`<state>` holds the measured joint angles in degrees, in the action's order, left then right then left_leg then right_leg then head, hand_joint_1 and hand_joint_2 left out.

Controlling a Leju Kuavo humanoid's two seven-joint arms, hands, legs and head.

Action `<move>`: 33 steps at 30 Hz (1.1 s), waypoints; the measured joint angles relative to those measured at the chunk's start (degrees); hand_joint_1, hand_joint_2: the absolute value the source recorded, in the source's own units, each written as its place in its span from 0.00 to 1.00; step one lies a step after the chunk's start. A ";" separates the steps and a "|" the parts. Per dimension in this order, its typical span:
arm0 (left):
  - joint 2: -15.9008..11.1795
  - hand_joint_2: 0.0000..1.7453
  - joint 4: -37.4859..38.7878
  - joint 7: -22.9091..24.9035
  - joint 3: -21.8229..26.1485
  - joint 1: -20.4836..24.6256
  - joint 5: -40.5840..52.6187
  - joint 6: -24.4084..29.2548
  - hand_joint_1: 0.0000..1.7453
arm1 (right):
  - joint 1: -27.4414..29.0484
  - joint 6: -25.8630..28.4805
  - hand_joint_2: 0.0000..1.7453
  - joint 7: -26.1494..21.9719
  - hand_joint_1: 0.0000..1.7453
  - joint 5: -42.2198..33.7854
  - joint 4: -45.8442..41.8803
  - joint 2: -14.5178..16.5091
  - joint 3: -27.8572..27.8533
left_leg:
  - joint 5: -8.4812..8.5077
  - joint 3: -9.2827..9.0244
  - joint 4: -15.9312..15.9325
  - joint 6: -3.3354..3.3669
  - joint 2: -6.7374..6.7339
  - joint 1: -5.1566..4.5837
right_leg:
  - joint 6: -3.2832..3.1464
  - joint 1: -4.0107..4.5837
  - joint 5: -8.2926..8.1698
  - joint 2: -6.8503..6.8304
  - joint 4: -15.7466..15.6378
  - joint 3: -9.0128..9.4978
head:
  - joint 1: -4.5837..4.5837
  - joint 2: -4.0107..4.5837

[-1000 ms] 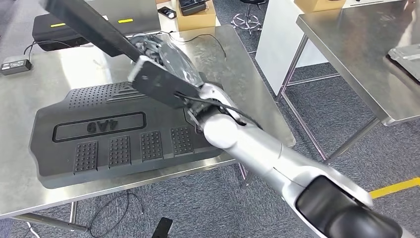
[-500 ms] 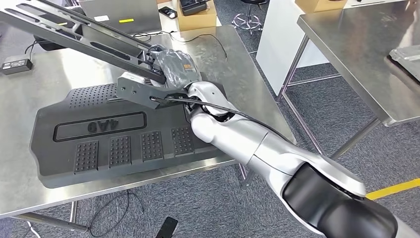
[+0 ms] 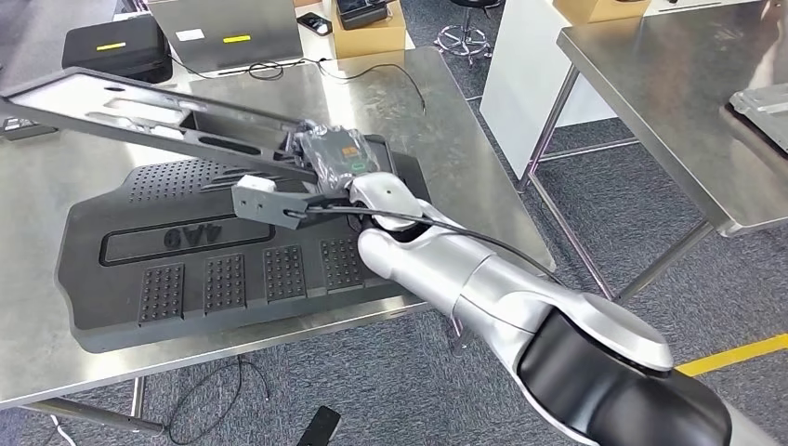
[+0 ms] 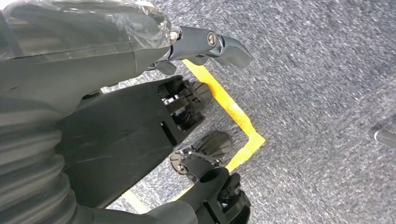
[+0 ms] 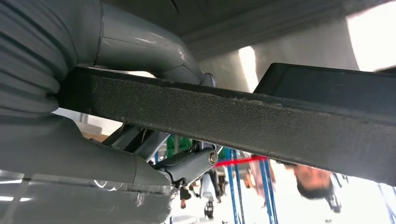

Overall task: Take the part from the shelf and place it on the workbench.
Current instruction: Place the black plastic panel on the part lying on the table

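Above the steel workbench (image 3: 446, 121), at about ten o'clock from your head camera's centre, your right hand (image 3: 333, 156) grips the long black part (image 3: 139, 116) by its near end. You can see the thumb (image 5: 140, 46) and a finger (image 5: 191, 165) clamped on either face of the part's edge (image 5: 243, 116) from the right wrist camera. The part slopes upward toward nine o'clock, held off the surface, over the large black studded mat (image 3: 214, 251) lying on the workbench. Your left hand (image 4: 205, 46) hangs over grey carpet (image 4: 317, 84) with a yellow floor line (image 4: 233, 112); its fingers hold nothing, though you cannot tell whether they are spread or curled.
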<state>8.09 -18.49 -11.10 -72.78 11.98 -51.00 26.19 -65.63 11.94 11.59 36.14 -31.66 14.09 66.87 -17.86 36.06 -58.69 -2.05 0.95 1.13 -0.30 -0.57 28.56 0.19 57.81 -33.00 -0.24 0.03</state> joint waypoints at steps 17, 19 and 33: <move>0.75 0.75 0.01 -2.04 0.02 0.10 2.87 -0.10 0.00 | 9.38 -3.01 0.00 -5.77 0.00 6.88 7.37 3.75 7.57 | -0.01 -0.08 0.06 -0.02 -0.10 0.02 | -0.01 0.02 0.01 0.09 0.00 0.00 | 0.01 -0.01; 0.76 0.25 0.03 -2.11 0.04 0.10 3.14 0.36 0.00 | 9.81 -2.93 0.00 -6.08 0.00 6.70 7.61 4.04 7.99 | 0.00 -0.09 0.06 -0.04 -0.10 0.02 | -0.02 0.02 0.00 0.08 0.00 0.00 | 0.00 -0.01; 0.76 0.00 0.14 -2.89 1.37 0.06 4.57 0.06 0.00 | 10.36 0.38 0.00 -4.72 0.00 4.75 7.75 5.11 8.87 | 0.01 -0.09 0.06 -0.06 -0.09 0.02 | -0.03 0.02 0.00 0.08 0.01 0.01 | -0.02 0.00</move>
<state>8.85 -18.35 -13.99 -71.41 12.03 -46.44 26.25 -55.27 12.33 6.87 40.89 -23.91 19.21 75.73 -17.85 35.97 -58.64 -2.10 0.85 1.15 -0.32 -0.56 28.56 0.26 57.82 -32.99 -0.26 0.03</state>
